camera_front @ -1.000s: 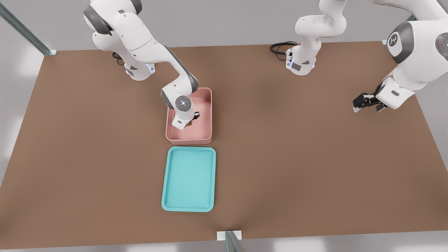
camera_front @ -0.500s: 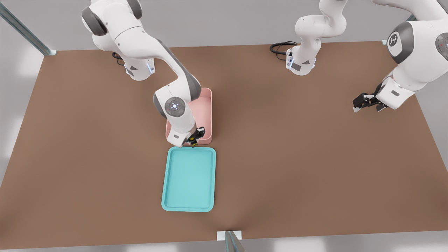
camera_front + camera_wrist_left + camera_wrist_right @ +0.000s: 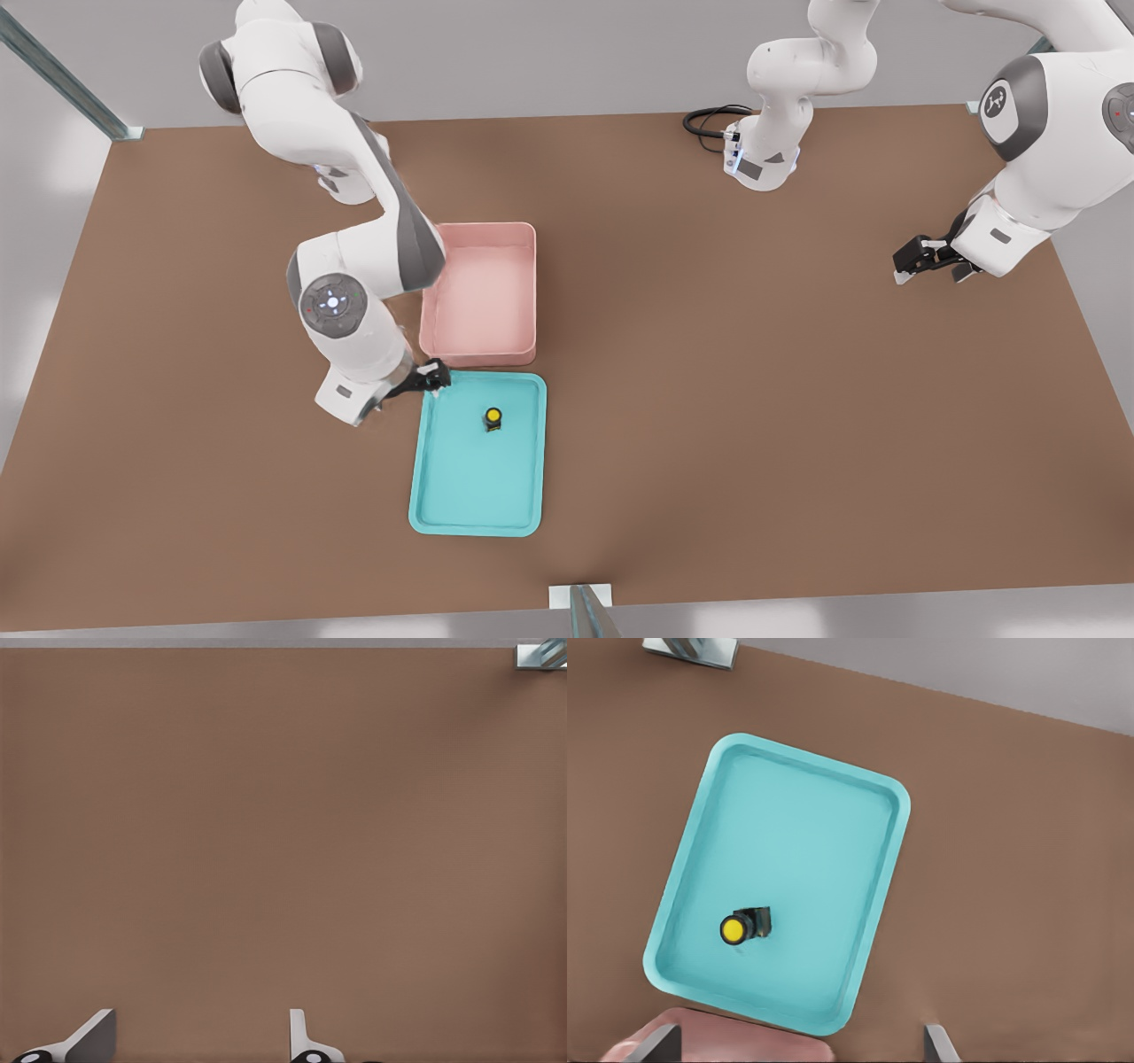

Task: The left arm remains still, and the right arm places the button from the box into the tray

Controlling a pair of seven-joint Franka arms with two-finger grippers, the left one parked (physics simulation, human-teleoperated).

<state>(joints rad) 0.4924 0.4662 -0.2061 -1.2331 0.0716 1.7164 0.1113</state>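
The button (image 3: 493, 417) (image 3: 744, 927), yellow cap on a black body, lies on the floor of the turquoise tray (image 3: 478, 530) (image 3: 902, 808), in the half nearest the box. It lies free, with nothing touching it. The pink box (image 3: 478, 356) (image 3: 735, 1041) stands just behind the tray with nothing in it. My gripper (image 3: 433, 377) (image 3: 799, 1049) hovers over the tray's corner nearest the box, on the front view's left. It is open; both fingertips (image 3: 937, 1041) stand wide apart in the right wrist view, and nothing is between them.
The parked arm's gripper (image 3: 930, 259) hangs over the table at the front view's right. Two arm bases and a black cable (image 3: 709, 120) sit along the far edge. A metal bracket (image 3: 580, 598) (image 3: 691, 649) marks the near edge.
The gripper lifted the button out of the box and brought it over the tray. It then let go and drew off to the front view's left. The button now rests in the tray.
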